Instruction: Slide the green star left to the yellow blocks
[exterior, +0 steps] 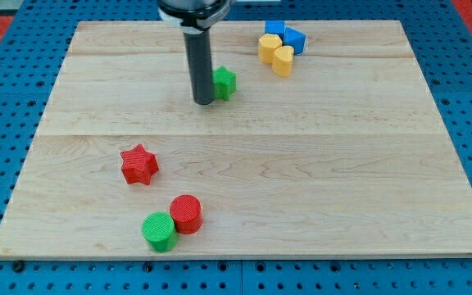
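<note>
The green star (pixel 225 81) lies on the wooden board near the view's top centre. My tip (pixel 203 102) stands just left of it, touching or nearly touching its left side. Two yellow blocks sit up and to the right of the star: a yellow hexagon-like block (pixel 269 47) and a yellow heart-like block (pixel 283 60), touching each other. The rod (pixel 198 61) comes down from the view's top.
Two blue blocks (pixel 274 29) (pixel 294 38) sit behind the yellow ones. A red star (pixel 138 164) lies at the left middle. A red cylinder (pixel 186 214) and a green cylinder (pixel 159 230) touch near the bottom edge. The board's edge (pixel 244 257) meets a blue pegboard.
</note>
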Robot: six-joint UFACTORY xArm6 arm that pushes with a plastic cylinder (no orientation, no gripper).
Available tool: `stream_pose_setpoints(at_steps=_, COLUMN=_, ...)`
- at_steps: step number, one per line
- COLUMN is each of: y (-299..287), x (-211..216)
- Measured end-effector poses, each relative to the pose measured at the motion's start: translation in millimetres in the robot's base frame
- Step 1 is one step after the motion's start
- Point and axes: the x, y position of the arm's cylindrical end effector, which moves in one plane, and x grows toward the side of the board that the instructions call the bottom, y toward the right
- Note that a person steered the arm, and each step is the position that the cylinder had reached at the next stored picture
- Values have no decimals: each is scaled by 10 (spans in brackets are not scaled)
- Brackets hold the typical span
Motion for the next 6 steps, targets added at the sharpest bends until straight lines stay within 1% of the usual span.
stream_pose_setpoints(at_steps=1, y=340, x=-109)
stream_pose_setpoints(at_steps=2, y=353, x=-178)
stream_pose_setpoints(at_steps=3, y=102, x=-55)
stream_pose_setpoints(at_steps=4, y=319, x=-222)
stream_pose_setpoints(at_steps=5, y=319, x=-387)
stream_pose_setpoints(at_steps=6, y=374, x=-405)
